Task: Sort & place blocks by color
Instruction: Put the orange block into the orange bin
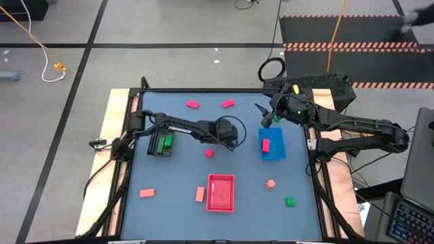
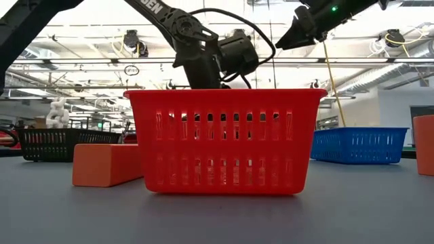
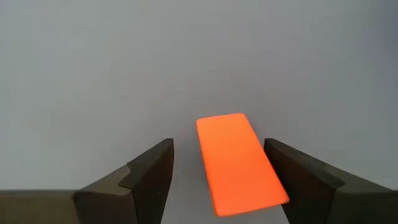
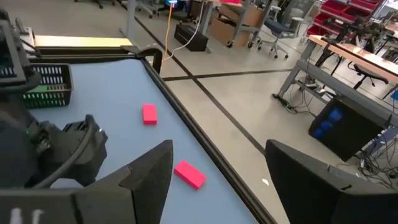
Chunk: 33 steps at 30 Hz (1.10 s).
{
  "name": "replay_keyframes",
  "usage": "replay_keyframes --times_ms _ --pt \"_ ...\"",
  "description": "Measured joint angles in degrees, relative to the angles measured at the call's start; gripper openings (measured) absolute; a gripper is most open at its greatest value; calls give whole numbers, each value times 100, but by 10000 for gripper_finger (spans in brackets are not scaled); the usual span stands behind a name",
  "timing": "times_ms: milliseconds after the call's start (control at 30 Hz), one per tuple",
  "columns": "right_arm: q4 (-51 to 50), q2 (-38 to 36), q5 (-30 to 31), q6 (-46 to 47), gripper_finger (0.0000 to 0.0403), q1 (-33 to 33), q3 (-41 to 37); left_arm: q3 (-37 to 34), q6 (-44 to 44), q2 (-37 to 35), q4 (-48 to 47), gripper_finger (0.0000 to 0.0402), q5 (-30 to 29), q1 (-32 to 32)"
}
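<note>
Nearest the front table edge lie a green block point(image 1: 290, 201), a salmon-orange block point(image 1: 146, 193) and a second salmon-orange block point(image 1: 199, 194) just beside the red tray point(image 1: 221, 200), seen as a slatted basket in the low view point(image 2: 224, 142) with that orange piece point(image 2: 107, 164) at its side. A round salmon piece point(image 1: 271, 183) sits between the red tray and the blue tray point(image 1: 272, 153), which holds one magenta-red block point(image 1: 266, 144). Mid-table, the left gripper point(image 1: 234, 140) points down; its fingers point(image 3: 149, 177) stand open around a flat salmon-orange rectangular block point(image 3: 239, 162), apart from the left pad but right up against the right one. A small magenta-red block point(image 1: 209, 153) lies just beside this gripper. The black tray point(image 1: 161, 144) at the left holds green blocks point(image 1: 163, 142). The right gripper point(image 1: 261, 115) hangs above the far end of the blue tray, fingers spread wide and empty. Farthest, two magenta-red rectangles point(image 1: 193, 104) point(image 1: 228, 104) lie near the rear rim, also seen from the right wrist point(image 4: 149, 114) point(image 4: 189, 174)
</note>
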Motion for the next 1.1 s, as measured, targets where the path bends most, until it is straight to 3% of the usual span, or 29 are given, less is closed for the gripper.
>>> replay_keyframes --times_ms 100,200,467,667,867,1100 --pt "4 -2 2 -29 248 0 0 0 31 0 -59 201 6 -4" --pt "4 -2 2 -66 248 0 0 0 155 -1 -51 133 8 -34" --pt "4 -2 1 -127 248 0 0 38 653 -96 -20 130 655 -41" --pt "-12 -19 2 -236 248 0 0 354 1043 -720 -486 130 1251 -360" --pt "-232 -136 0 -273 248 0 2 652 717 -1485 -1411 130 1238 -1170" --pt "-797 -254 -16 269 248 28 11 656 213 -1738 -1468 130 514 -2284"
